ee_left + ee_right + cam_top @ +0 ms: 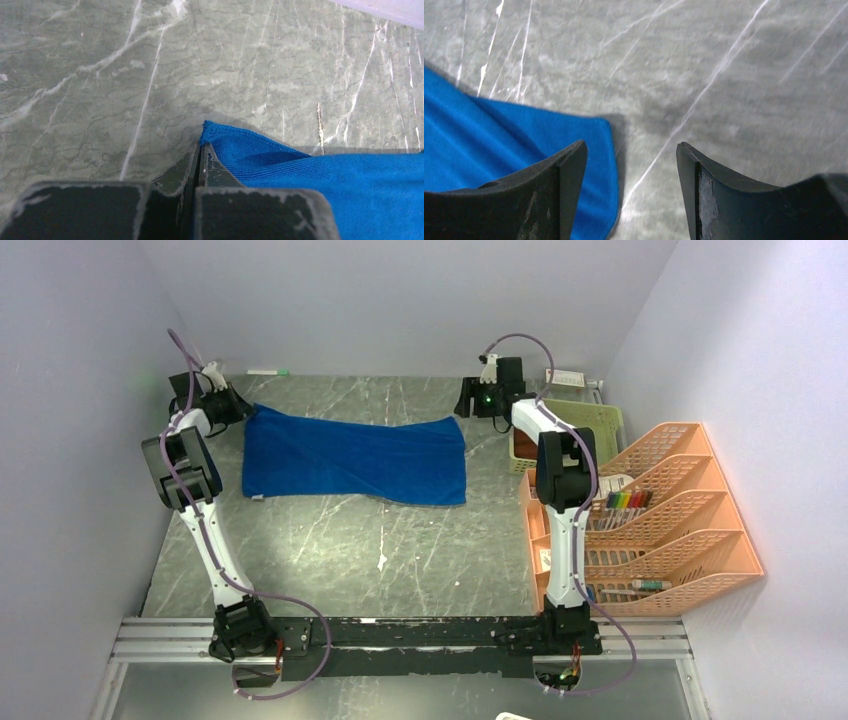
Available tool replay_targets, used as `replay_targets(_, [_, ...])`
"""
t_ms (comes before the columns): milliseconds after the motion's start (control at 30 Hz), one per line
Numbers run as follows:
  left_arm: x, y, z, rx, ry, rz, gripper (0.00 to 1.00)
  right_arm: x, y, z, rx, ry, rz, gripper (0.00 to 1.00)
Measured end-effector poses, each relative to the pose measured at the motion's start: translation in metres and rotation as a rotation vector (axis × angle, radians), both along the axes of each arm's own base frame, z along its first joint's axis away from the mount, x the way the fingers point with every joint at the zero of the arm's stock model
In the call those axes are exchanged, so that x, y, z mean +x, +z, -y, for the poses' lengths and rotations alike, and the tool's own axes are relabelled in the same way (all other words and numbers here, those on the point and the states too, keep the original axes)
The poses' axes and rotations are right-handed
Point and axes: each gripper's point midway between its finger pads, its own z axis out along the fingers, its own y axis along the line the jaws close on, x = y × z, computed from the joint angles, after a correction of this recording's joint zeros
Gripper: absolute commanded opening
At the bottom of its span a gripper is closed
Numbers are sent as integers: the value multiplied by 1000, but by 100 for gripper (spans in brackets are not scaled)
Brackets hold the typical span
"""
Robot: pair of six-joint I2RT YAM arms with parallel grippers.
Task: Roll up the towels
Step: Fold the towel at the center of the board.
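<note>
The blue towel (355,455) lies flat on the desk (400,550) around 11 o'clock. The left tool (200,147) is pressed together at its 10 o'clock corner, apparently nipping the hem (likely to start the roll). The right tool (631,147) hovers with jaws apart over the 2 o'clock corner.

The right arm (560,480) hides part of the green basket (592,420) and its brown towel (522,447).
</note>
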Motion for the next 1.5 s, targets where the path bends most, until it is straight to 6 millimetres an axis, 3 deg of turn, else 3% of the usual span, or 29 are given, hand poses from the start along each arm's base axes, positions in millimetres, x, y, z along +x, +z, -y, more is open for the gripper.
replay_targets(267, [5,16,-2,1,14,32,7,26,-29,-5,-18,9,-15,65])
replay_targets(367, [7,26,-2,6,15,51,7,32,-29,-9,-30,25,1,64])
replay_targets(600, [9,39,-3,13,15,76,7,25,-33,-30,-54,79,12,56])
replay_targets(733, [9,39,-3,12,16,76,7,19,-34,-33,-69,102,21,47])
replay_targets(1133, [9,40,-3,8,18,78,7,10,-38,-39,-169,142,35,36])
replay_targets(1200, [9,40,-3,8,18,78,7,9,-39,-40,-197,149,39,29])
replay_targets(1333, [9,40,-3,9,19,78,7,5,-40,-44,-244,161,42,1])
replay_targets(1500, [9,40,-3,9,19,78,7,3,-40,-45,-270,157,41,0])
